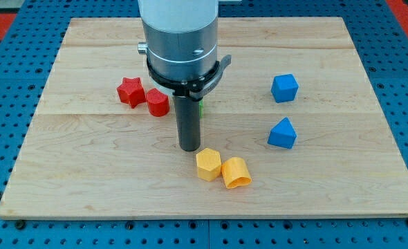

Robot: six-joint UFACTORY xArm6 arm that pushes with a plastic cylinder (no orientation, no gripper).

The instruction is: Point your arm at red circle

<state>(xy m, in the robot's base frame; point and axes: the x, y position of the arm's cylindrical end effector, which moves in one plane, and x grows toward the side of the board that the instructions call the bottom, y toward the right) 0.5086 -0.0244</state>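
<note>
The red circle block [158, 103] lies on the wooden board left of centre, touching a red star block [130, 91] on its left. My tip [189, 147] rests on the board a little below and to the right of the red circle, apart from it. The arm's grey body hangs over the board's top middle and hides what is behind it. A sliver of a green block [201, 106] shows just behind the rod.
A yellow hexagon-like block [208, 164] and a yellow rounded block [236, 173] lie touching just below the tip. A blue cube [284, 88] and a blue wedge-shaped block [282, 133] lie at the right. The board's edge [211, 216] runs along the view's bottom.
</note>
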